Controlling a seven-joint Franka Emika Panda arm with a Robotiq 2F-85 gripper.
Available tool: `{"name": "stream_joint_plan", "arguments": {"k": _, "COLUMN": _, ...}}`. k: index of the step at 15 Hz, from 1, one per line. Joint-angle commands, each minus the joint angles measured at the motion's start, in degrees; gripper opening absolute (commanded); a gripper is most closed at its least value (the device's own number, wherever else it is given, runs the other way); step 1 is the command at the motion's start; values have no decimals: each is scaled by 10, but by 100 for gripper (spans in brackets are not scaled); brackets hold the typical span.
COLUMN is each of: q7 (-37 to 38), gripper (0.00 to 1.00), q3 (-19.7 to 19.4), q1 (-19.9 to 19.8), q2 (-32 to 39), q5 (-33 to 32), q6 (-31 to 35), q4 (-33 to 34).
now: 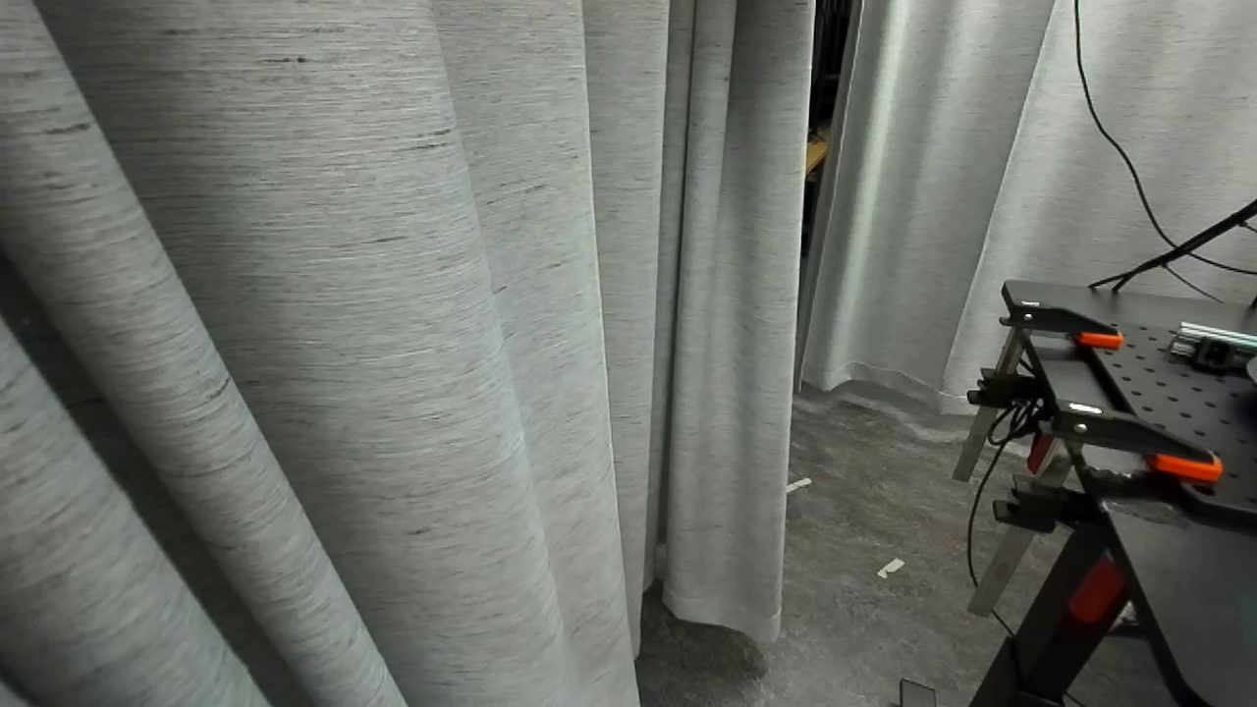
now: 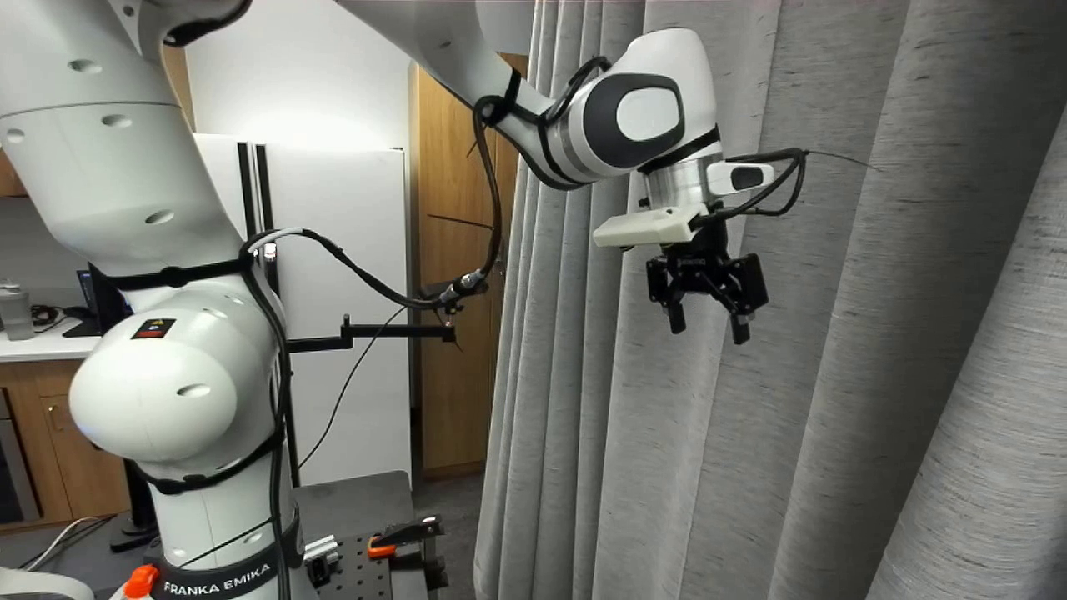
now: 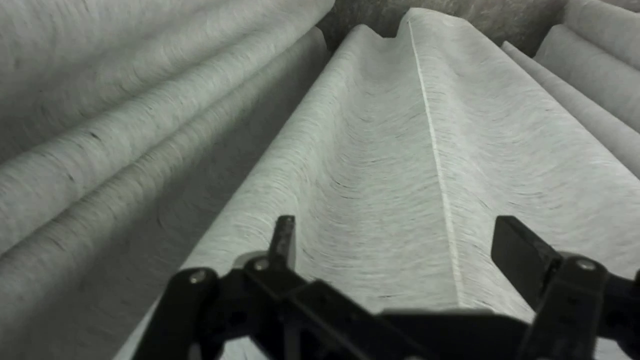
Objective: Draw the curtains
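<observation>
The curtains are light grey woven fabric with dark slub streaks and deep vertical folds. They fill most of an exterior view [image 1: 334, 295] and the right half of an exterior view [image 2: 800, 417]. In the wrist view the curtains [image 3: 380, 150] run down to the floor, with a pale vertical seam line in the middle. My gripper [image 2: 708, 332] points down in front of the folds, fingers spread. In the wrist view my gripper [image 3: 395, 222] is open, with curtain fabric seen behind the gap and none visibly pinched. Whether a fingertip touches the fabric I cannot tell.
Paler drapes [image 1: 923, 196] hang further back, past a narrow dark gap [image 1: 830, 98]. A black table [image 1: 1198, 589] with orange-tipped clamps [image 1: 1129, 432] stands nearby. A black bar [image 2: 392, 332] sticks out beside the arm. A white fridge [image 2: 342, 292] and wooden cabinet [image 2: 454, 292] stand behind.
</observation>
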Motion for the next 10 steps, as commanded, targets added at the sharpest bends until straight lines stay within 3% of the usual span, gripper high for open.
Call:
{"name": "stream_joint_plan", "arguments": {"k": 1, "q7": -12, "gripper": 100, "q3": 7, "q1": 25, "q2": 8, "q5": 61, "q6": 16, "q4": 26}}
{"name": "stream_joint_plan", "arguments": {"k": 10, "q7": 17, "gripper": 100, "q3": 33, "q1": 47, "q2": 85, "q5": 150, "q6": 92, "q4": 123}}
